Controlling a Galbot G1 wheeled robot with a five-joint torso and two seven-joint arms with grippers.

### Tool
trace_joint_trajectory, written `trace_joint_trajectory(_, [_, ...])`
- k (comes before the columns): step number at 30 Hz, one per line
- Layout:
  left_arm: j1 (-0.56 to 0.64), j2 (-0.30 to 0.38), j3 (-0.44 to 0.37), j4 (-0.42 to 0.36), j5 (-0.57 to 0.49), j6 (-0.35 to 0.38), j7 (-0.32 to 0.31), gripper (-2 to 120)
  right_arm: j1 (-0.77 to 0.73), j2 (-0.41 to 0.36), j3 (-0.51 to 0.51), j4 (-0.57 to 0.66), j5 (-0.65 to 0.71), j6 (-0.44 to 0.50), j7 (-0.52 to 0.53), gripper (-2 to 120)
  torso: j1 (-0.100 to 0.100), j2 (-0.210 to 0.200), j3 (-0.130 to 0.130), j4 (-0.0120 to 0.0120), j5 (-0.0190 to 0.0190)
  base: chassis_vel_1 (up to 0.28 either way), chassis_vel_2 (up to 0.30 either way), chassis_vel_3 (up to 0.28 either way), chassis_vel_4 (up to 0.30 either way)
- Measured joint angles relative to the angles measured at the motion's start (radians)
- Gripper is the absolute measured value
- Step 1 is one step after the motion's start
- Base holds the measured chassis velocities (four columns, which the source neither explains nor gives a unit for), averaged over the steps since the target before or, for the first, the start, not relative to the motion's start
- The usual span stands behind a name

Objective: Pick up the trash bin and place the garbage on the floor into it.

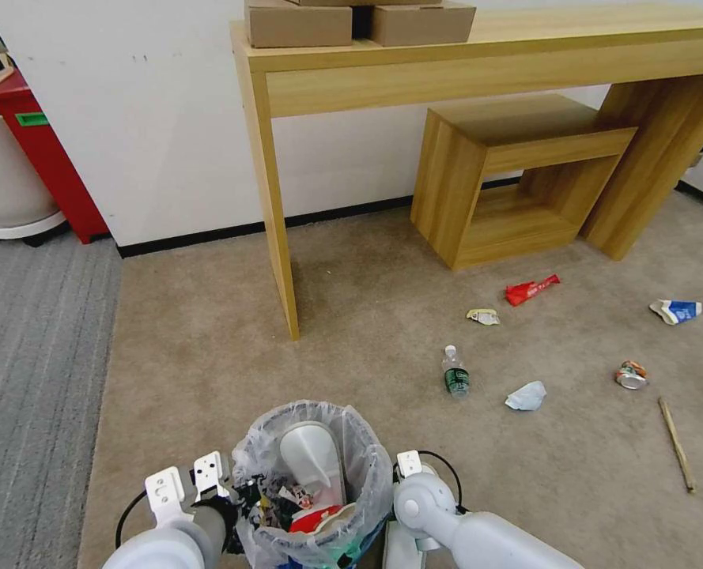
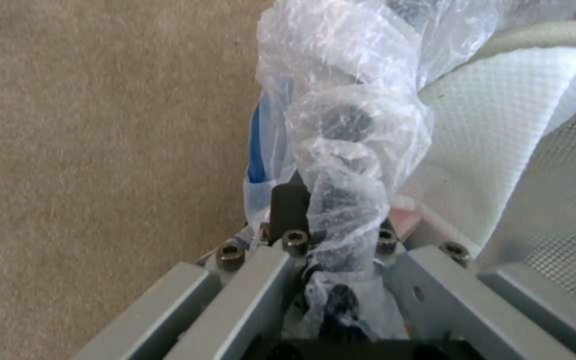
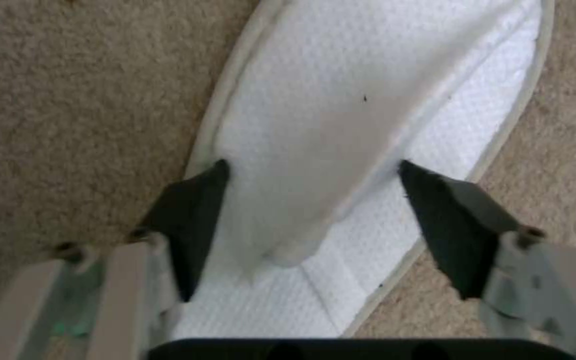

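Your left gripper (image 2: 328,235) is clenching the bag-wrapped rim of the trash bin (image 1: 313,482), which is sitting upright between your two arms, mouth up. One white slipper (image 1: 311,458) is standing on end inside it, over red wrappers.

Your right gripper (image 3: 311,220) is spread wide, its dark fingertips (image 3: 191,220) straddling a second white slipper (image 3: 381,125) lying flat on the floor (image 3: 68,125), long axis running diagonally between the fingers, from lower left to upper right in the wrist view; contact is probably light, though you cannot tell for certain.

Lying loose on the carpet to your right:
- small bottle (image 1: 455,371), cap pointing toward the wall
- crumpled paper (image 1: 526,396)
- red wrapper (image 1: 531,289)
- crushed can (image 1: 631,374)
- blue-white carton (image 1: 676,310)
- wooden stick (image 1: 676,443), lying lengthwise away from you
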Motion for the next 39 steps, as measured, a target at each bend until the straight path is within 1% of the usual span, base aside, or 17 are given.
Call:
trace_joint_trajectory(1, [0.0,0.0,0.0,0.0,0.0,0.0,0.0,0,0.0,0.0,0.0,0.0,0.0,0.0,0.0,61,0.0,0.0,0.0,0.0,0.0,0.0,0.0,0.0,0.0])
trace_joint_trajectory(3, [-0.001,0.004,-0.005,-0.002,-0.006,-0.002,-0.002,0,-0.001,0.002,0.0,-0.004,-0.003,0.002,-0.001,57,0.0,0.0,0.0,0.0001,0.0001,0.0,0.0,0.0,0.0])
trace_joint_trajectory(4, [-0.001,0.006,-0.007,-0.003,-0.008,-0.002,-0.002,0,-0.001,0.003,0.0,-0.005,-0.005,0.003,-0.002,52,0.0,0.0,0.0,0.0001,0.0001,0.0,0.0,0.0,0.0])
trace_joint_trajectory(5, [-0.001,0.006,-0.007,-0.003,-0.008,-0.002,-0.002,0,-0.001,0.003,0.0,-0.005,-0.005,0.003,-0.002,52,0.0,0.0,0.0,0.0001,0.0001,0.0,0.0,0.0,0.0])
trace_joint_trajectory(8, [0.005,0.009,-0.011,-0.006,-0.009,-0.002,-0.003,0,-0.003,0.007,0.0,-0.01,-0.013,0.012,-0.007,34,0.0,0.0,0.0,0.0002,0.0001,0.0,0.0,0.0,0.0])
trace_joint_trajectory(9, [0.005,0.009,-0.011,-0.006,-0.009,-0.002,-0.003,0,-0.003,0.007,0.0,-0.01,-0.013,0.012,-0.007,34,0.0,0.0,0.0,0.0002,0.0001,0.0,0.0,0.0,0.0])
trace_joint_trajectory(10, [0.006,0.008,-0.01,-0.006,-0.008,-0.002,-0.003,0,-0.003,0.009,-0.001,-0.012,-0.018,0.017,-0.008,28,0.0,0.0,0.0,0.0001,0.0,0.0,0.0,0.0,0.0])
trace_joint_trajectory(11, [0.007,0.007,-0.01,-0.006,-0.006,-0.002,-0.003,0,-0.003,0.011,-0.001,-0.013,-0.021,0.02,-0.008,26,0.0,0.0,0.0,0.0001,0.0,0.0,0.0,0.0,0.0])
trace_joint_trajectory(12, [0.01,0.006,-0.008,-0.006,-0.001,-0.002,-0.003,0,-0.002,0.014,-0.002,-0.015,-0.024,0.023,-0.008,18,0.0,0.0,0.0,0.0,-0.0001,0.0,0.0,0.0,0.0])
trace_joint_trajectory(14, [0.014,0.005,-0.005,-0.005,0.005,-0.002,-0.004,0,0.0,0.016,-0.002,-0.016,-0.026,0.028,-0.007,15,0.0,0.0,0.0,-0.0001,-0.0003,0.0,0.0,0.0,0.0])
trace_joint_trajectory(15, [0.014,0.005,-0.005,-0.005,0.007,-0.002,-0.004,0,0.003,0.015,-0.002,-0.014,-0.026,0.03,-0.007,8,0.0,0.0,0.0,-0.0001,-0.0003,0.0,0.0,0.0,0.0])
trace_joint_trajectory(16, [0.014,0.005,-0.005,-0.005,0.007,-0.002,-0.004,0,0.003,0.015,-0.002,-0.014,-0.026,0.03,-0.007,8,0.0,0.0,0.0,-0.0001,-0.0003,0.0,0.0,0.0,0.0])
trace_joint_trajectory(18, [0.014,0.009,-0.007,-0.005,0.007,-0.002,-0.004,0,0.004,0.008,0.003,-0.001,-0.024,0.034,-0.006,0,0.0,0.0,0.0,0.0,-0.0002,0.0,0.0,0.0,0.0])
trace_joint_trajectory(29, [0.023,0.004,-0.008,-0.006,0.011,-0.002,-0.006,0,-0.015,-0.007,0.028,0.045,-0.011,0.045,-0.003,0,0.0,0.0,0.0,0.0,0.0,0.0,0.0,0.0,0.0])
trace_joint_trajectory(32, [0.024,0.004,-0.009,-0.005,0.01,-0.002,-0.006,0,-0.016,-0.031,0.049,0.088,0.001,0.045,0.001,0,0.0,0.0,0.0,0.0001,0.0001,0.0,0.0,0.0,0.0])
trace_joint_trajectory(35, [0.021,0.008,-0.015,-0.002,0.004,-0.002,-0.009,0,-0.014,-0.084,0.077,0.171,0.025,0.045,0.012,0,0.0,0.0,0.0,-0.0001,0.0,0.0,0.0,0.0,0.0])
trace_joint_trajectory(39, [0.021,0.007,-0.017,-0.002,0.002,-0.002,-0.009,0,-0.008,-0.131,0.122,0.248,0.028,0.046,0.012,0,0.0,0.0,0.0,0.0,0.0,0.0,0.0,0.0,0.0])
